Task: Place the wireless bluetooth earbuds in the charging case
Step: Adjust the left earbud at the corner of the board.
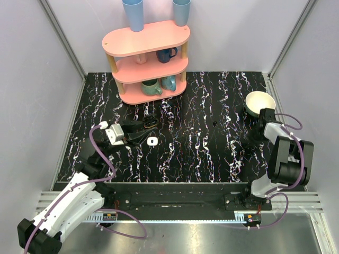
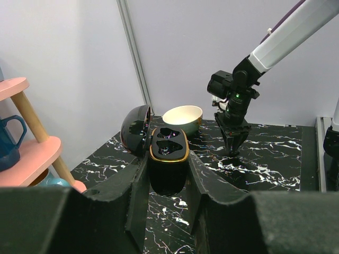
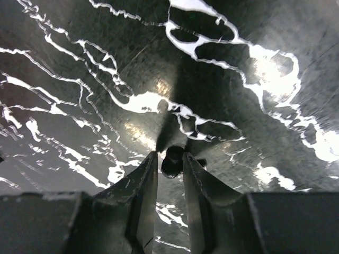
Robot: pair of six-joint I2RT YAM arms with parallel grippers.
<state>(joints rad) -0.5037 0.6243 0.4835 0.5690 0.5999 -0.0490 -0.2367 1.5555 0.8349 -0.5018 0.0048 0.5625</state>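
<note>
My left gripper [image 1: 144,126] is shut on the black charging case [image 2: 168,153], which has a gold rim. It holds the case above the table with the lid [image 2: 135,128] swung open to the left and both sockets empty. My right gripper [image 3: 169,154] points straight down at the marble table [image 1: 201,153] on the right. Its fingers are closed in on a tiny dark glossy earbud [image 3: 172,160] resting on the surface. A small bright white piece [image 1: 151,141] lies on the table just right of the left gripper.
A cream bowl [image 1: 259,102] stands at the back right, just behind the right gripper [image 2: 233,148]. A pink three-tier shelf [image 1: 145,58] with mugs and blue cups stands at the back left. Grey walls enclose the table on three sides.
</note>
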